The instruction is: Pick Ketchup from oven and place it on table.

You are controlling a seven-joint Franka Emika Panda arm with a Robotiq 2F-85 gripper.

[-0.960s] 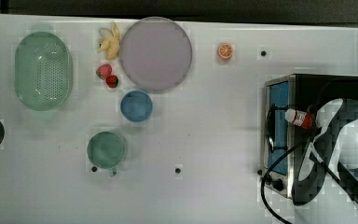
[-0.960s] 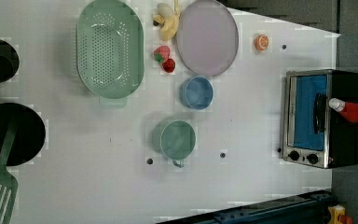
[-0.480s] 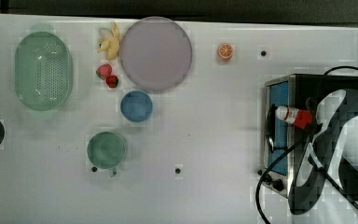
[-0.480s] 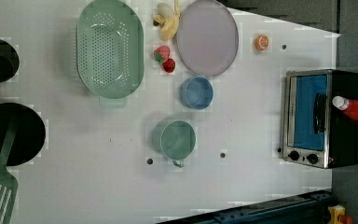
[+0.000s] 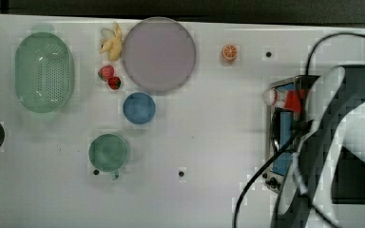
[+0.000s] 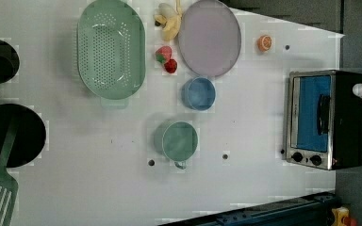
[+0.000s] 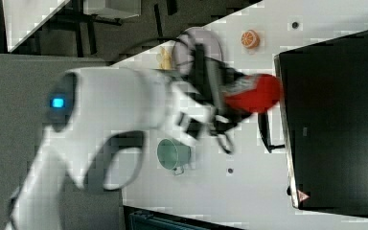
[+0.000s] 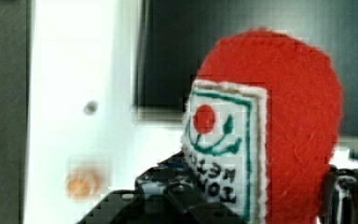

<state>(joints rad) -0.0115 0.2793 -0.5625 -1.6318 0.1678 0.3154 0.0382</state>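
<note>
Above the oven's front edge: the slim red squeeze bottle of Ketchup with a white cap [image 5: 289, 99] hangs in the air, cap towards the top view's left, clear of the table.
Gripper: the gripper [image 8: 261, 196] is clamped on the Ketchup; the wrist view has the red body and white-and-red label sitting between its dark parts.
Oven: the black box-shaped toaster oven with silver frame and bluish glass door [image 6: 325, 117] stands at the left view's right, near the table's edge.
Step in hand: by my reading, the pick is done and the carry is under way; the placing is not yet done.
Next move: it calls for taking the bottle away from the oven and over bare white tabletop, then lowering it until it rests before the grip lets go.
Free spot: the large white flat table [image 5: 209, 142] lies bare between the oven and the crockery, which looks the safest place.
Risk: a slim bottle may tip if released tilted or too high.
Count, task things: one Ketchup, one oven.
Count, crockery: one green perforated plastic colander [image 5: 44, 71], one round lilac plate [image 5: 159, 54], one small blue bowl [image 5: 139, 108], one green mug [image 5: 108, 152].
Count, toy food: two red strawberries [image 5: 106, 72], one peeled yellow banana [image 5: 110, 42], one orange slice [image 5: 229, 52].
</note>
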